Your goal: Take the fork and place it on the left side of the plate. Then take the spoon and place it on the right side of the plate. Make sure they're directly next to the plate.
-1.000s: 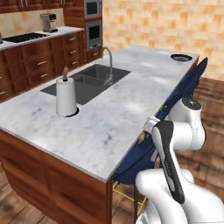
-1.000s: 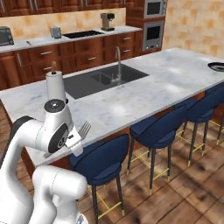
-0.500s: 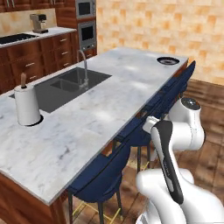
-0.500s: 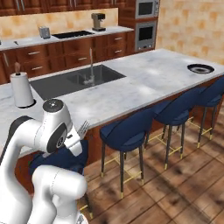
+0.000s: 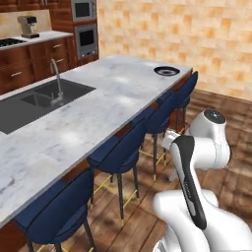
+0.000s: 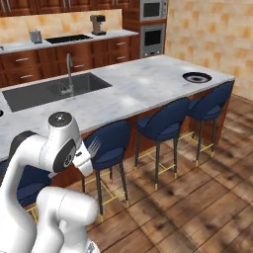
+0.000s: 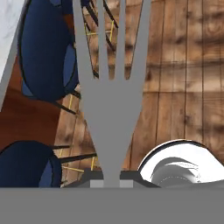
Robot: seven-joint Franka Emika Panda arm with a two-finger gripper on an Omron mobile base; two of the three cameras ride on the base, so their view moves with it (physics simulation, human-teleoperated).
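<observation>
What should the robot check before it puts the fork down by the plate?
1. Fork in the gripper: ok, jaws shut on its handle, tines pointing away.
2. Plate found: ok, at the island's far end.
3. Plate within reach: not ok, it sits far from the arm.
4. Room beside the plate: ok, bare counter around it.
5. Path along the island: ok, only stools tucked under the counter edge.
6. Spoon position: cannot tell.

Grey fork [image 7: 109, 109] roughly level (tines splayed), plate [image 6: 196, 77] apparently bare
</observation>
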